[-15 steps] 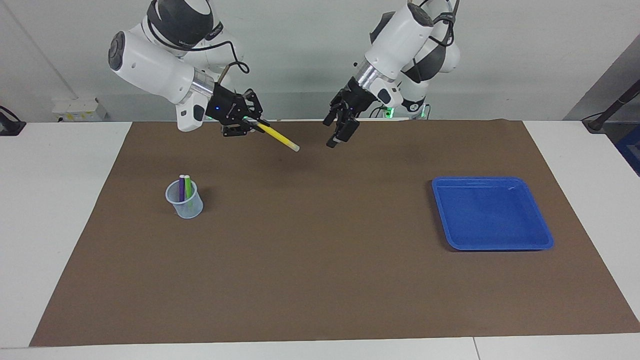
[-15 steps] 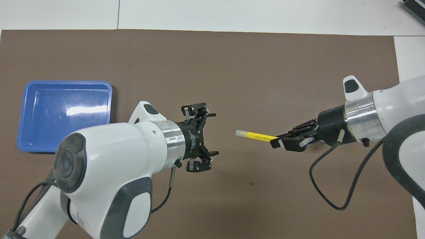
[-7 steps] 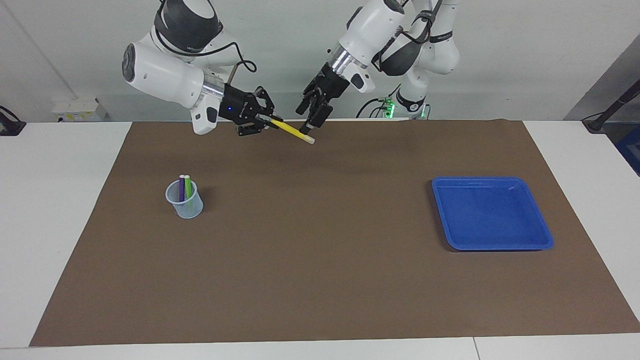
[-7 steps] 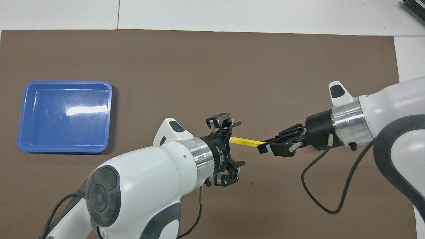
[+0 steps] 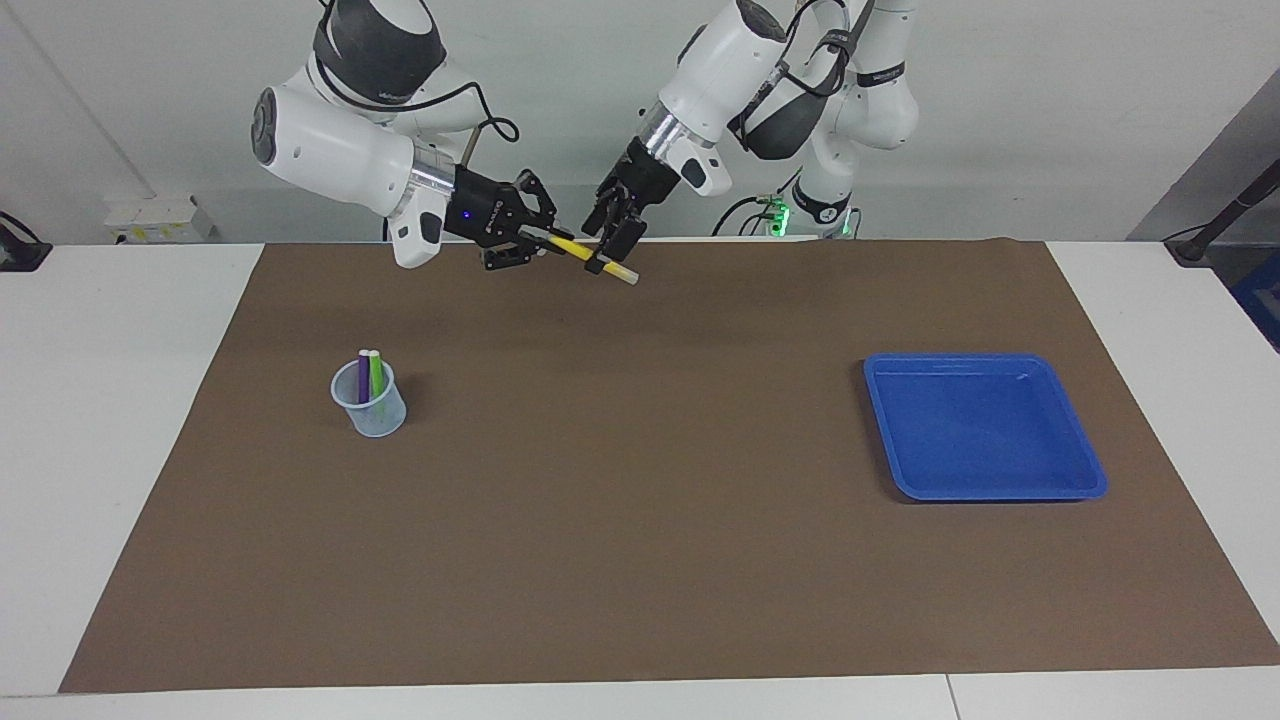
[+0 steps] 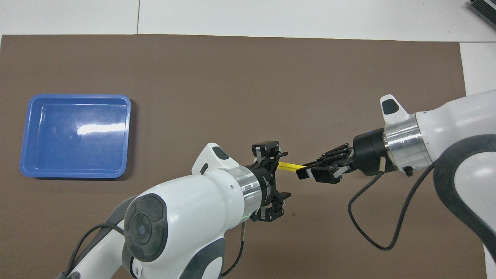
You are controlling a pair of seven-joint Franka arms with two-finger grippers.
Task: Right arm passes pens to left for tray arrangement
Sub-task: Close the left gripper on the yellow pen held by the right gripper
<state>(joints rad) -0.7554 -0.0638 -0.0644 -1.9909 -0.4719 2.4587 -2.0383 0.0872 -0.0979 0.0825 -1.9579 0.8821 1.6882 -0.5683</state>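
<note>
My right gripper (image 5: 532, 241) (image 6: 310, 172) is shut on one end of the yellow pen (image 5: 572, 249) (image 6: 289, 166) and holds it up in the air over the brown mat. My left gripper (image 5: 611, 244) (image 6: 280, 177) is open, its fingers on either side of the pen's free, pale-capped end. The purple pen (image 5: 363, 374) and the green pen (image 5: 377, 376) stand upright in a small translucent cup (image 5: 371, 416) toward the right arm's end of the table. The blue tray (image 5: 985, 425) (image 6: 75, 135) lies bare toward the left arm's end.
A large brown mat (image 5: 640, 520) (image 6: 240, 77) covers most of the white table (image 5: 110, 420). The right arm's black cable (image 6: 372, 232) loops below its wrist. The cup is hidden under the right arm in the overhead view.
My left gripper has swung over from the table's middle toward the right arm and now straddles the yellow pen's free end. The right gripper has brought the pen slightly toward it.
</note>
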